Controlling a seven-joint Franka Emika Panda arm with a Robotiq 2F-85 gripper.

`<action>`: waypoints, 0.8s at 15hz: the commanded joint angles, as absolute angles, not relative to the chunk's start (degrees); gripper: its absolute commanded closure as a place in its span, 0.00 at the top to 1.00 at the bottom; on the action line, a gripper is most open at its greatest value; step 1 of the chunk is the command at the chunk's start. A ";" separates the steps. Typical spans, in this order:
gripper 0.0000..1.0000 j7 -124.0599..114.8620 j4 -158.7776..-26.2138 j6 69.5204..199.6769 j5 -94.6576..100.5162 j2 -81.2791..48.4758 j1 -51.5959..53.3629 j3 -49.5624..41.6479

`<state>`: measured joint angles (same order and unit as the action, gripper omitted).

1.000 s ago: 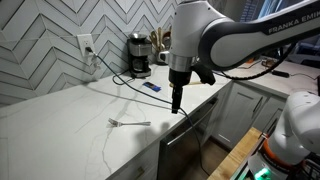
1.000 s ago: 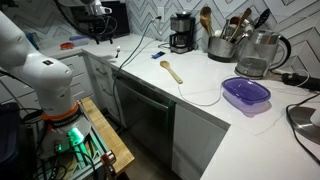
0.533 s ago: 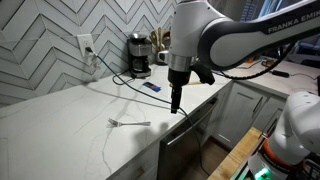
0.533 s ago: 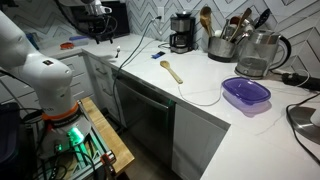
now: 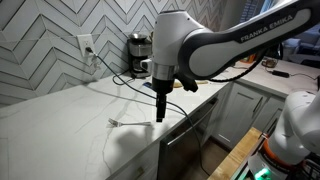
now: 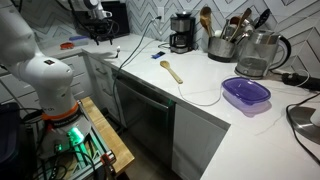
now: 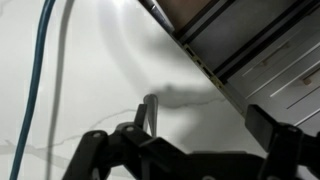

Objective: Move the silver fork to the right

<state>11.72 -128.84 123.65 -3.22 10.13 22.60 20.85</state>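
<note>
The silver fork [image 5: 124,123] lies flat on the white counter, tines to the left. My gripper [image 5: 160,114] points straight down well above the counter, at the fork's handle end. In the wrist view the thin grey handle end [image 7: 150,108] stands beside the left finger [image 7: 128,135]. The right finger [image 7: 275,125] is far off, so the gripper [image 7: 200,138] is open and holds nothing. The rest of the fork is hidden behind the gripper body in that view. In an exterior view [image 6: 95,10] only part of the arm shows at the far end of the counter.
The counter's front edge and a steel dishwasher panel [image 7: 250,50] run close to the right of the gripper. A blue cable [image 7: 35,90] and a white cable [image 7: 62,60] cross the counter. A coffee maker [image 5: 140,52] stands at the back. A wooden spoon [image 6: 172,71] and a purple lidded bowl [image 6: 246,93] lie farther along.
The arm has swung left and lowered, bringing the gripper from the counter edge to the fork's handle end. The fork has not moved.
</note>
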 commanded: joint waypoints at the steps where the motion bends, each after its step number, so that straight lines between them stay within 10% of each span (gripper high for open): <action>1: 1.00 12.24 -123.89 126.50 -1.47 2.76 22.53 21.50; 12: 1.00 9.38 -112.58 136.77 6.34 -12.81 23.19 21.56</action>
<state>11.05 -115.53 134.41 4.90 -8.89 22.62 21.50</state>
